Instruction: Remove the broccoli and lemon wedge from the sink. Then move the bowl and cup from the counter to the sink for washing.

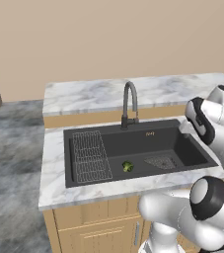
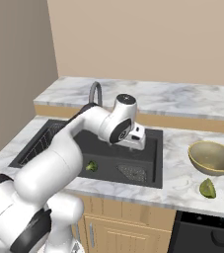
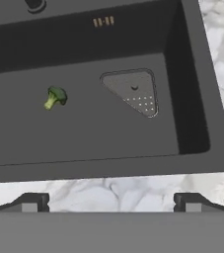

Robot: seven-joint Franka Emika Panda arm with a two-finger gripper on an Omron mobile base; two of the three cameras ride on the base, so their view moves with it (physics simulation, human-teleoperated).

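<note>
The broccoli [image 1: 127,166] [image 2: 91,166] [image 3: 55,97] lies on the floor of the black sink [image 1: 133,141] [image 2: 150,163] [image 3: 84,133], left of the drain strainer [image 3: 133,91]. On the counter [image 2: 182,99] right of the sink stands the tan bowl [image 2: 212,158]. The lemon wedge [image 2: 207,188] rests in front of it. My gripper [image 3: 112,202] [image 2: 135,143] hangs open and empty above the sink's front right part, well above and to the right of the broccoli. The cup is out of view.
A dark curved faucet [image 1: 130,104] [image 2: 95,94] rises behind the basin. A wire grid rack [image 1: 91,155] fills the sink's left end. My arm reaches across the basin in the right base view.
</note>
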